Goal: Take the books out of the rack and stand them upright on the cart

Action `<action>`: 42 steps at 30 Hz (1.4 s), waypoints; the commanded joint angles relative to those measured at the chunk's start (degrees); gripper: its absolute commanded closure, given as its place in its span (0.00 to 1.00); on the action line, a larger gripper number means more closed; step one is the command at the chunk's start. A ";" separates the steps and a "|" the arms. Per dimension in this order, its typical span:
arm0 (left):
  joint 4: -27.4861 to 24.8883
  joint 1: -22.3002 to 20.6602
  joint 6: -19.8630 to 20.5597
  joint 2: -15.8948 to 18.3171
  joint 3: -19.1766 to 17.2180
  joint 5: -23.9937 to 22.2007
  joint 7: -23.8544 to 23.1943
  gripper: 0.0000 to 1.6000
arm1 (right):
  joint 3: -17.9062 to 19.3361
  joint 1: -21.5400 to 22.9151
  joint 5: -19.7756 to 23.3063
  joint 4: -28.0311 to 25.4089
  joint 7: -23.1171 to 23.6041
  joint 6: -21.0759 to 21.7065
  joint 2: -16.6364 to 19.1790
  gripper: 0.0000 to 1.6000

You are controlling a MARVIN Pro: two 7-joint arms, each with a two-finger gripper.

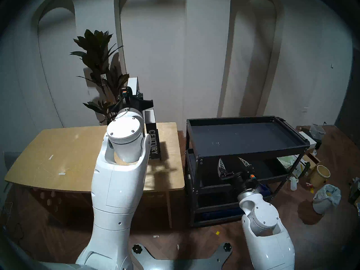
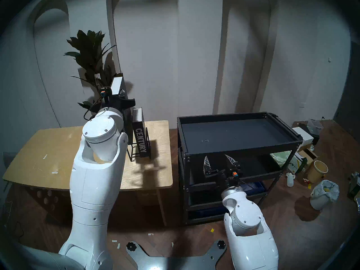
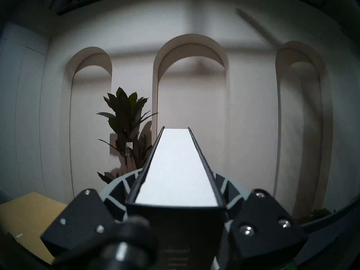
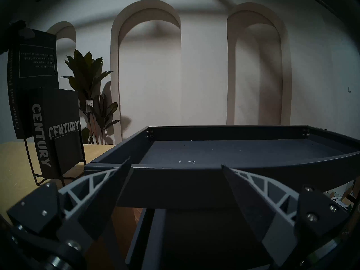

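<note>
Looking at your left gripper [image 3: 176, 203], you've got it pinched tight on the tall book [image 3: 176, 166], one finger on each cover, white page edges facing up and running straight away from the wrist. From the right wrist view the tall book's bottom edge is raised above the table [image 1: 64, 146], though still down behind the top of the rack [image 4: 58, 178].

Just below and to the right of that gripper, the rack sits on the table with the CENTURY book [image 1: 153, 145] standing upright inside it.

Your right gripper [image 1: 232, 163] is spread wide, holding nothing, and parked low in front of the cart [image 1: 253, 153], fingertips about level with the top tray's near rim. The top tray looks bare apart from a few pale specks. You can see blue stuff on the lowest tier, but I can't tell what it is.
</note>
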 commanded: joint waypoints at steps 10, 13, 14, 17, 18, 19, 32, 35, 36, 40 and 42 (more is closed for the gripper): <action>-10.88 -6.71 0.77 1.11 6.85 4.97 1.29 1.00 | -3.31 4.18 -1.85 -0.32 2.32 -1.02 1.66 0.00; -11.93 -8.26 0.93 1.02 8.64 6.18 1.24 1.00 | -4.13 5.18 -2.05 -0.26 2.83 -1.00 1.60 0.00; -11.94 -9.01 1.27 0.94 9.27 6.64 1.14 1.00 | -4.48 5.58 -2.22 -0.13 3.13 -1.11 1.67 0.00; -10.08 -11.05 2.39 -0.48 10.93 8.25 0.30 1.00 | -5.70 6.63 -2.91 0.01 3.65 -1.61 1.66 0.00; -10.08 -11.05 2.39 -0.48 10.93 8.25 0.30 1.00 | -5.70 6.63 -2.91 0.01 3.65 -1.61 1.66 0.00; -9.12 -11.67 2.56 -1.05 11.26 8.61 0.00 1.00 | -5.97 6.83 -3.16 0.02 3.72 -1.84 1.68 0.00; 7.59 -18.13 5.51 -10.67 14.18 6.82 -2.64 1.00 | -8.79 8.29 -7.71 -1.30 1.95 -4.86 1.06 0.00; 10.04 -19.25 5.93 -12.26 14.45 6.53 -2.90 1.00 | -9.16 8.66 -8.23 -1.49 1.24 -5.51 0.69 0.00; 12.17 -20.44 6.57 -13.84 14.48 6.38 -2.91 1.00 | -9.46 9.06 -8.50 -1.66 0.78 -5.92 0.39 0.00; 15.35 -21.37 7.29 -15.40 14.87 6.18 -2.93 1.00 | -10.03 10.22 -8.63 -2.32 -0.14 -6.48 -0.57 0.00; 16.81 -22.39 7.87 -16.58 14.59 6.28 -2.86 1.00 | -10.14 10.65 -8.68 -2.66 -0.52 -6.60 -0.90 0.00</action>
